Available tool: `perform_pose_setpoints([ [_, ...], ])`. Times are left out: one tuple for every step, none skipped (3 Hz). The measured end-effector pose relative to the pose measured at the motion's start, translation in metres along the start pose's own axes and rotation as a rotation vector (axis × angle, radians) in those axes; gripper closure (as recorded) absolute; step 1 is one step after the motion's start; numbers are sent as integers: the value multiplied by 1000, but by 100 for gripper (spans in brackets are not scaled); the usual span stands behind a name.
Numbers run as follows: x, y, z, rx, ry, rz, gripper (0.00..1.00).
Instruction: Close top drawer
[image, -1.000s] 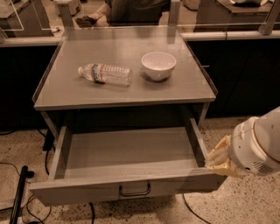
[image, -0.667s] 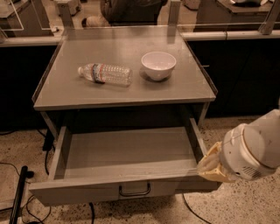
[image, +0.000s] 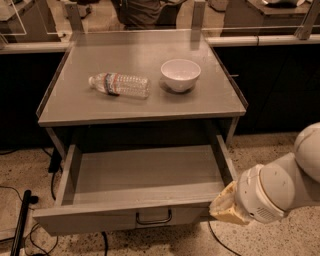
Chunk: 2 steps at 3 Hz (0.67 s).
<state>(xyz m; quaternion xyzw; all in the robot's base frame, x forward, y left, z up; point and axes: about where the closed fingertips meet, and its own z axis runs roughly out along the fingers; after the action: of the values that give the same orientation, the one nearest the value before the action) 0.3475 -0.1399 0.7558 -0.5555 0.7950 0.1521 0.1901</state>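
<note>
The top drawer (image: 130, 215) of the grey metal cabinet stands pulled far out and is empty inside. Its broad front panel faces me, with a small dark loop handle (image: 154, 218) at its middle. My gripper (image: 225, 207) is at the drawer's front right corner, at the end of the white arm (image: 280, 187) that comes in from the right. Its tan end lies against or just in front of the right end of the front panel. The fingers are in plain view.
On the cabinet top (image: 75, 107) lie a clear plastic water bottle (image: 120, 84) on its side and a white bowl (image: 180, 75). Cables (image: 20, 220) and a dark post run along the speckled floor at the left. Dark counters stand behind.
The arm has moved left and down, from beside the drawer's right side to its front right corner. The drawer, bottle and bowl have not visibly moved.
</note>
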Motion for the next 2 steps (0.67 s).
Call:
perform_pose_setpoints([
  [5,7,27,-23,-27,15,100],
  [12,15,54,-44,-25,21,100],
])
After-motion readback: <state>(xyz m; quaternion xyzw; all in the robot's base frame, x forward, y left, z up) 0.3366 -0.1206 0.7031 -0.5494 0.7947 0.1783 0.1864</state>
